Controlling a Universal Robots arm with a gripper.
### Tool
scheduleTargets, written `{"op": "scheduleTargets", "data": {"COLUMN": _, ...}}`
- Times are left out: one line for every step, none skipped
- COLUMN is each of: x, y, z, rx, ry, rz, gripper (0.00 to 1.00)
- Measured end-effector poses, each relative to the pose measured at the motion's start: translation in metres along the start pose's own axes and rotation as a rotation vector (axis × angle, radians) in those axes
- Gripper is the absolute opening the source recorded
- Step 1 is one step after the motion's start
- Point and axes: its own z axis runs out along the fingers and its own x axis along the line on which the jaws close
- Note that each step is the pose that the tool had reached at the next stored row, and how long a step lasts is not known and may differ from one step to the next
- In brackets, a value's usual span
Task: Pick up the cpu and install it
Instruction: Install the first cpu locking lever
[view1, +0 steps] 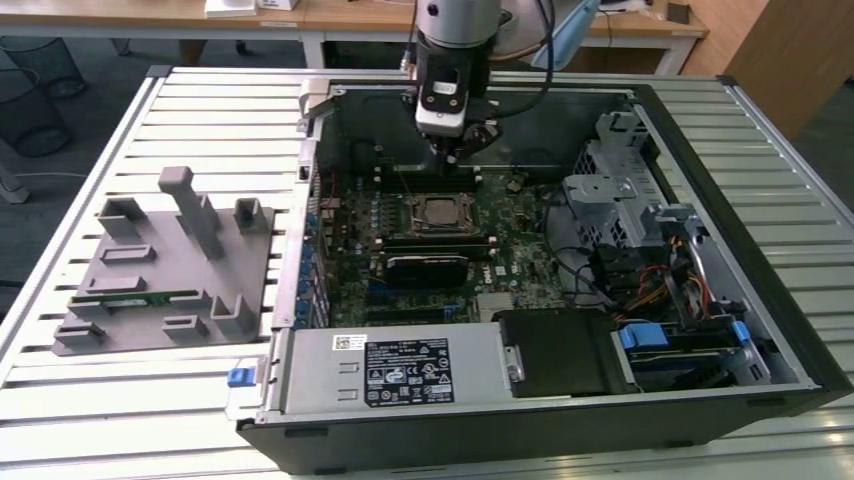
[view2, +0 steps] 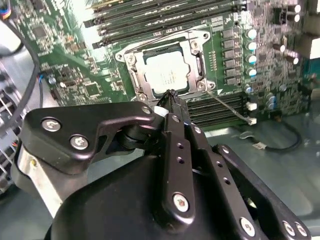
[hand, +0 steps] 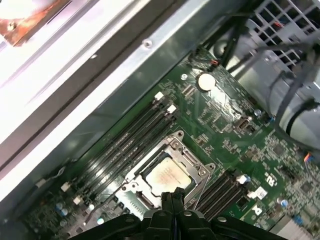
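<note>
While the cpu (view2: 167, 72) lies seated in the motherboard socket (view2: 132, 60), the gripper (view2: 170, 94) hangs just above its edge, fingers pressed together, apparently holding nothing. Placing looks done; backing off calls for a straight lift.

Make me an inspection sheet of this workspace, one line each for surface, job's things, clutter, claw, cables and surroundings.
Surface: slatted metal table carrying an open computer case.
Job's things: the chip lies in its socket on the green board.
Clutter: grey holder tray at the exterior view's left, with a green memory stick on it.
Claw: the claw is shut with nothing held, above the board near the chip.
Cables: coloured wire bundle inside the case, at the exterior view's right.
Surroundings: wooden desks and a wire bin behind the table.
</note>
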Motion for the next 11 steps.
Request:
{"op": "scheduleTargets", "data": {"x": 0.0, "y": 0.0, "z": 0.0, "rx": -0.0003, "ry": 0.0002, "rz": -0.018, "gripper": 0.11}}
{"op": "scheduleTargets", "data": {"x": 0.0, "y": 0.0, "z": 0.0001, "rx": -0.0007, "ry": 0.0005, "rz": -0.036, "gripper": 0.11}}
{"op": "scheduleTargets", "data": {"x": 0.0001, "y": -0.0002, "z": 0.0001, "rx": -0.0009, "ry": 0.0007, "rz": -0.051, "gripper": 0.11}}
{"op": "scheduleTargets", "data": {"x": 0.0004, "y": -0.0004, "z": 0.0002, "rx": -0.0012, "ry": 0.0009, "rz": -0.063, "gripper": 0.11}}
{"op": "scheduleTargets", "data": {"x": 0.0007, "y": -0.0008, "z": 0.0002, "rx": -0.0014, "ry": 0.001, "rz": -0.074, "gripper": 0.11}}
{"op": "scheduleTargets", "data": {"x": 0.0011, "y": -0.001, "z": 0.0003, "rx": -0.0017, "ry": 0.0013, "rz": -0.086, "gripper": 0.11}}
{"op": "scheduleTargets", "data": {"x": 0.0013, "y": -0.0013, "z": 0.0003, "rx": -0.0019, "ry": 0.0015, "rz": -0.103, "gripper": 0.11}}
{"op": "scheduleTargets", "data": {"x": 0.0014, "y": -0.0014, "z": 0.0004, "rx": -0.0021, "ry": 0.0017, "rz": -0.118, "gripper": 0.11}}
{"op": "scheduleTargets", "data": {"x": 0.0014, "y": -0.0014, "z": 0.0004, "rx": -0.0025, "ry": 0.0019, "rz": -0.136, "gripper": 0.11}}
{"op": "scheduleTargets", "data": {"x": 0.0014, "y": -0.0014, "z": 0.0005, "rx": -0.0028, "ry": 0.0022, "rz": -0.155, "gripper": 0.11}}
{"op": "scheduleTargets", "data": {"x": 0.0014, "y": -0.0014, "z": 0.0006, "rx": -0.0032, "ry": 0.0025, "rz": -0.173, "gripper": 0.11}}
